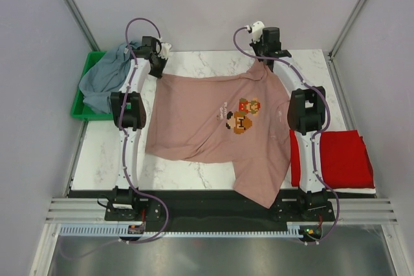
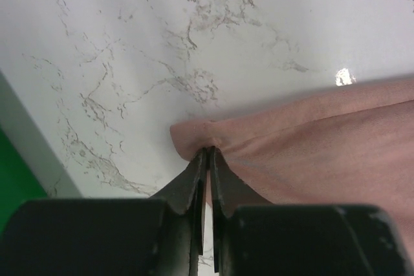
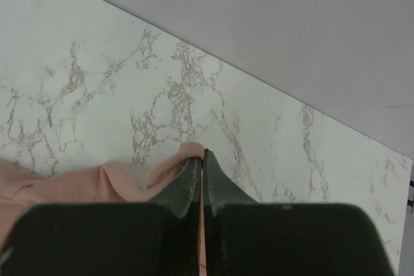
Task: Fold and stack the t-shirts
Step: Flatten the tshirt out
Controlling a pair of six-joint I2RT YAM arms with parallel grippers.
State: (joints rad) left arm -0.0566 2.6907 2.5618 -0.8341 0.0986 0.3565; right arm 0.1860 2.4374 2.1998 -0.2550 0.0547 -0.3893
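Note:
A dusty-pink t-shirt (image 1: 200,121) with a pixel-art print lies spread face up across the marble table, one sleeve hanging over the near edge. My left gripper (image 1: 160,64) is at its far-left corner, and in the left wrist view the gripper (image 2: 208,152) is shut on a fold of the pink t-shirt (image 2: 323,147). My right gripper (image 1: 262,61) is at the far-right shoulder; in the right wrist view the gripper (image 3: 204,154) is shut on a bunched edge of the pink t-shirt (image 3: 77,182). A red t-shirt (image 1: 339,156) lies folded at the near right. A grey-blue t-shirt (image 1: 107,79) is heaped in the bin.
A green plastic bin (image 1: 87,116) stands on the table at the far left, and its corner (image 2: 13,166) shows in the left wrist view. Grey walls close in the back and sides. The bare marble table (image 1: 194,63) shows along the far edge and at the near left.

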